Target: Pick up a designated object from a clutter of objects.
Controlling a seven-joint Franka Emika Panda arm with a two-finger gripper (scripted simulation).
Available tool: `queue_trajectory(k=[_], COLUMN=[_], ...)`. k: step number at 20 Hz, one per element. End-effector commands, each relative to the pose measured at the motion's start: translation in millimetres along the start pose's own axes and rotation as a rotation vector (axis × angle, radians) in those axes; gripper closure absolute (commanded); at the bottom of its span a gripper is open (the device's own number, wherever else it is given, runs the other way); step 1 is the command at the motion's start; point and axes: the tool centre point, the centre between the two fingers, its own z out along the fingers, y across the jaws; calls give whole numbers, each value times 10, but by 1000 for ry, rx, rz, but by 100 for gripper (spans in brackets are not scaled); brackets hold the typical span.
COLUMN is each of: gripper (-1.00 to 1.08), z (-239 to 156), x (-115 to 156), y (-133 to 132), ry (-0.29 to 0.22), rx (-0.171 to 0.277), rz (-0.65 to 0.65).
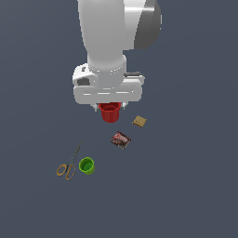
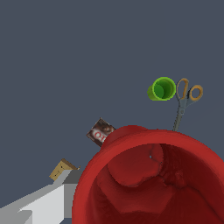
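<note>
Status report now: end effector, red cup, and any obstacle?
End effector right at red cup, closure hidden. Cup upright, fills wrist view. Green cup, scissors, packet, tan block stand apart.

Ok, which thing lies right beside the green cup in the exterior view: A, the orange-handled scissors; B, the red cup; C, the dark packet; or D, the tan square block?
A: the orange-handled scissors lie just to the exterior view's left of the green cup, while the tan block, the dark packet and the red cup sit well apart from it.
</note>
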Motion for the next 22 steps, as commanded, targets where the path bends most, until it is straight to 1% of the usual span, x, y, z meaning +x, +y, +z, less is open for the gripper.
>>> queue_trajectory(k=[1, 12, 22], gripper=[108, 108, 108], z=[-198, -882, -1214], x=[100, 483, 682], y=[12, 57, 82], ry=[1, 1, 1], rx=[0, 0, 0], rz=[0, 0, 0])
